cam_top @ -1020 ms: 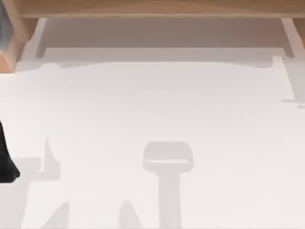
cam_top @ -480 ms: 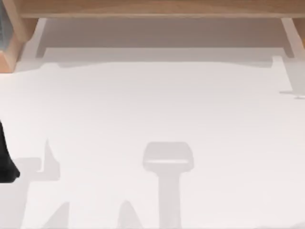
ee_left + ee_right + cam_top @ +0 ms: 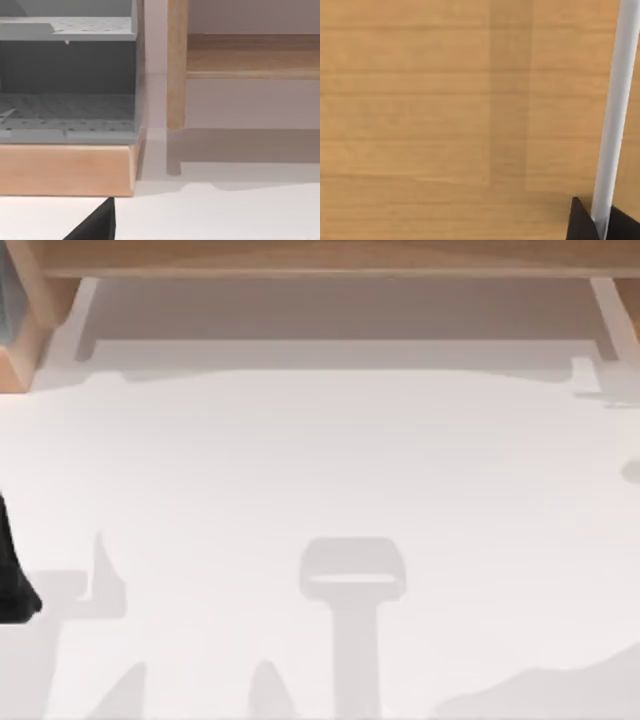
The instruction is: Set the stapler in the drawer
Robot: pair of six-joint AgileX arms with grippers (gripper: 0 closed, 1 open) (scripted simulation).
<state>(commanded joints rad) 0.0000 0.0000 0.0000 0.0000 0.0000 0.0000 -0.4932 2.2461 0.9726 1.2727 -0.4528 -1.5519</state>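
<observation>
**Top view, L to R.** L arm: a dark mass at the table's far L edge, about mid-height, low over the white tabletop and casting a grey shadow just to its R. Along the far edge runs a pale wooden frame, w/ a wooden corner block at the L and a shaded recess beneath the frame. A T-shaped shadow lies near the table's centre. A broad soft shadow spreads over the lower R corner.

**L wrist view.** L gripper: one black wedge-shaped part, just above the white surface near the corner of a wooden base. Whether this claw is clenched or released cannot be told. On the base stands a grey shelf unit w/ perforated decks. Beside it is an upright wooden post, and a wooden rail runs across behind the post. The wall behind is plain and pale.

**R wrist view.** R gripper: held close against a wood-grain panel, w/ two black fingertips standing one on each side of a slim white bar. They touch the bar, so the claw is clenched on it. The bar runs almost upright across the panel, slightly tilted. A faint darker band crosses the panel's middle.
</observation>
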